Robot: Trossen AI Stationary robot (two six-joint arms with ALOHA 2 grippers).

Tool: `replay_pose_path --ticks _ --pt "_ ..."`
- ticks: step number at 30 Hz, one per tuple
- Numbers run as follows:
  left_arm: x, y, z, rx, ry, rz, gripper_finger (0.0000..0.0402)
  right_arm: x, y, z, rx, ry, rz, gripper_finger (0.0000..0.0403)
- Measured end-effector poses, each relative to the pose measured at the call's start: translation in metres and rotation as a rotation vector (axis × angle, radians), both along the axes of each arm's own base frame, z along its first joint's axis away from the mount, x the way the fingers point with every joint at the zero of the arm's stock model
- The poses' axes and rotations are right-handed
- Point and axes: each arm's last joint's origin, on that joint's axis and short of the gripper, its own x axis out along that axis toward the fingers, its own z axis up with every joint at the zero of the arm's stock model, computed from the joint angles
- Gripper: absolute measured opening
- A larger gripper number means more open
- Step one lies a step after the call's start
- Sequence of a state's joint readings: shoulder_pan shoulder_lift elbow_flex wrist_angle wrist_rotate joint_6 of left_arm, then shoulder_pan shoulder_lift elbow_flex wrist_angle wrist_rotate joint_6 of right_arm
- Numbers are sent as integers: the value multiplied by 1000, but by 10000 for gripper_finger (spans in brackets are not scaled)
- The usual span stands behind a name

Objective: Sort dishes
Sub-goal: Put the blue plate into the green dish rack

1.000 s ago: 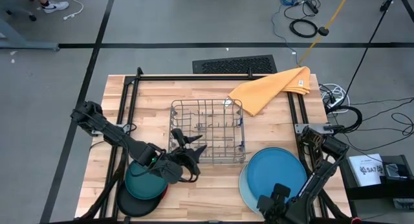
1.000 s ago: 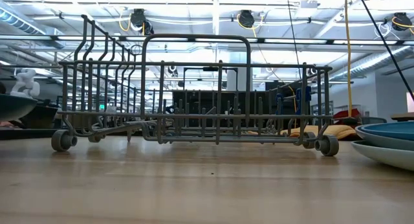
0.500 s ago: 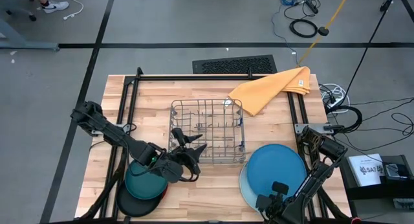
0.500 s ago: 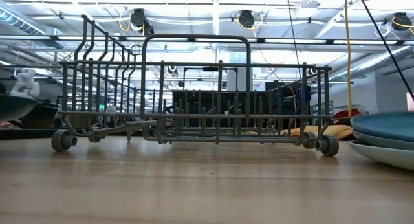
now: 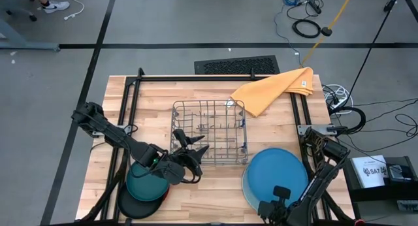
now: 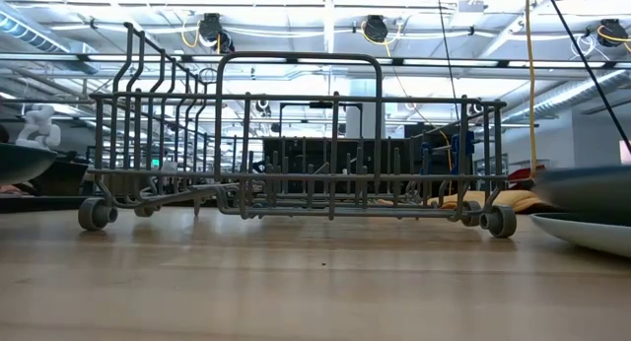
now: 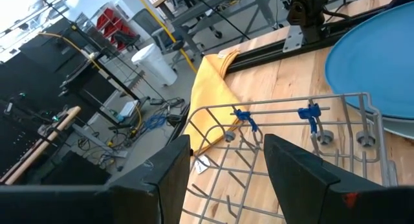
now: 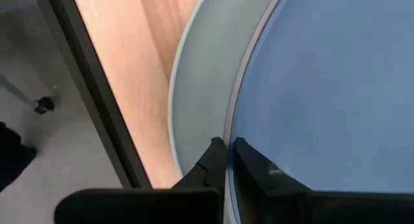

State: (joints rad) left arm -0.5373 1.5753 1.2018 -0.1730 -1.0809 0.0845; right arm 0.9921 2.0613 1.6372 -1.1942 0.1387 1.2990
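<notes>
A bright blue plate (image 5: 277, 174) lies on top of a paler plate (image 5: 244, 187) at the table's near right. My right gripper (image 5: 279, 196) is shut on the blue plate's near rim. In the low view the blue plate (image 6: 592, 188) shows blurred above the pale plate (image 6: 592, 235). At the near left, a dark teal plate (image 5: 145, 182) rests on a black one (image 5: 134, 205). My left gripper (image 5: 202, 145) hovers open by the near left corner of the wire rack (image 5: 209, 140), touching nothing. My right gripper pinches the bright blue plate's near rim (image 8: 234, 123) between its two fingers. One finger (image 8: 249, 164) lies on the plate's top face and the other (image 8: 212, 160) is outside the rim. The fingers come from the table's near side. The gripped edge is raised above the pale plate (image 8: 197, 88).
The wire rack stands mid-table on small wheels (image 6: 96, 213). A yellow-orange cloth (image 5: 274, 89) lies at the far right, partly over the table frame. Bare wood lies between the rack and the near edge (image 5: 209, 200).
My right gripper has closed and risen slightly at the blue plate's rim. The blue plate has risen off the pale plate below it, as the low view shows, and has slid slightly toward the table's left.
</notes>
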Motion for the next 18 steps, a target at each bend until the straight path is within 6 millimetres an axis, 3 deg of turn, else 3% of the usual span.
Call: replay_pose_path --ticks 10,18 --pt "0 0 0 0 0 0 198 5 0 24 -65 -120 -31 2" --pt "0 0 0 0 0 0 198 7 2 29 -76 -182 -41 1"
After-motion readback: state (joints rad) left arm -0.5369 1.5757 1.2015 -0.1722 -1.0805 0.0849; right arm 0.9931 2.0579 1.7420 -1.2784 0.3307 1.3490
